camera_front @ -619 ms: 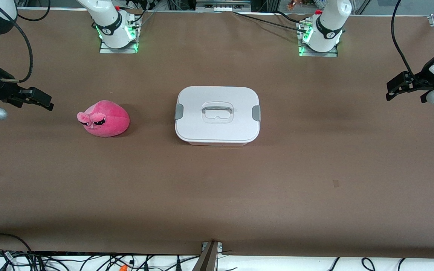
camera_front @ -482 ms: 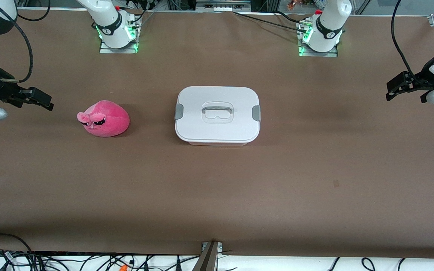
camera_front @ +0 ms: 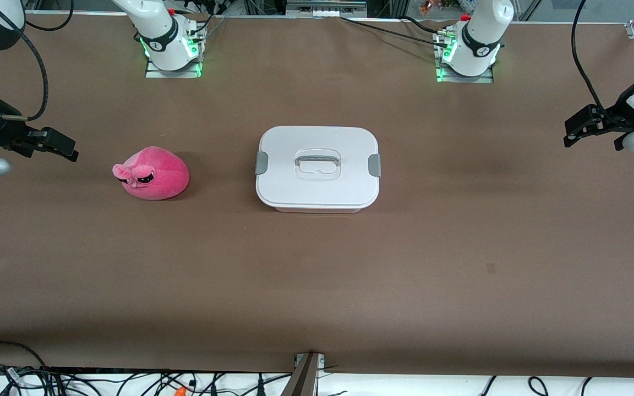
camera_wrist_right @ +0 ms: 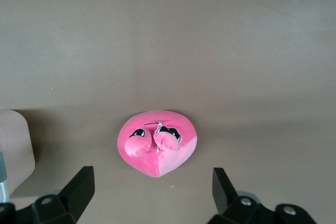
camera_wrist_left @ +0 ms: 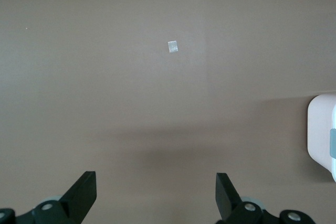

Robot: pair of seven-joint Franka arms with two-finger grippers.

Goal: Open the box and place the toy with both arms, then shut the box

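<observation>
The box (camera_front: 317, 190) sits shut in the middle of the table, its flat white lid on, with a recessed clear handle (camera_front: 317, 163) and a grey clip (camera_front: 261, 163) at each end. The toy (camera_front: 152, 174), a hot-pink plush blob with a droopy face, lies beside it toward the right arm's end; in the right wrist view the toy (camera_wrist_right: 157, 142) shows on the bare table. My right gripper (camera_front: 64, 147) hangs open over that end of the table, apart from the toy. My left gripper (camera_front: 575, 132) hangs open over the other end, with the box's corner (camera_wrist_left: 321, 132) in its view.
Both arm bases (camera_front: 171, 47) (camera_front: 468, 52) stand along the table's edge farthest from the camera. A small pale scrap (camera_wrist_left: 172, 46) lies on the brown table (camera_front: 317, 286). Cables (camera_front: 130, 382) run along the near edge.
</observation>
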